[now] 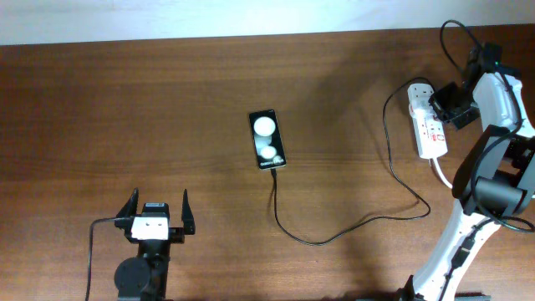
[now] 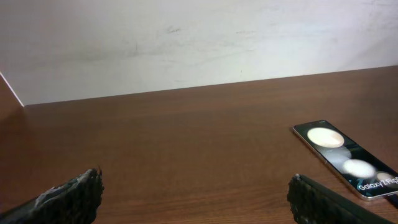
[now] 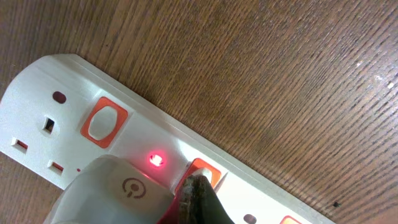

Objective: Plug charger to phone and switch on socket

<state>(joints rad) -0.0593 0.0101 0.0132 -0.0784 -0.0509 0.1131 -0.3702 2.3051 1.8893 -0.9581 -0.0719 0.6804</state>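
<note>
The black phone (image 1: pixel 267 140) lies flat mid-table with two white glare spots; it also shows at the right of the left wrist view (image 2: pixel 347 159). The thin black charger cable (image 1: pixel 318 242) reaches the phone's near end and loops right, up to the white plug (image 3: pixel 115 194) in the white socket strip (image 1: pixel 429 127). My right gripper (image 1: pixel 444 104) is over the strip; its dark tip (image 3: pixel 198 190), fingers together, touches an orange-red switch (image 3: pixel 205 170) beside the plug. A red light (image 3: pixel 155 160) glows there. My left gripper (image 1: pixel 156 213) is open and empty near the front edge, left of the phone.
The strip's thick white cord (image 1: pixel 441 174) runs toward the right arm's base. A second orange switch (image 3: pixel 102 121) and an unused outlet (image 3: pixel 48 124) show on the strip. A white wall (image 2: pixel 186 43) borders the table's far edge.
</note>
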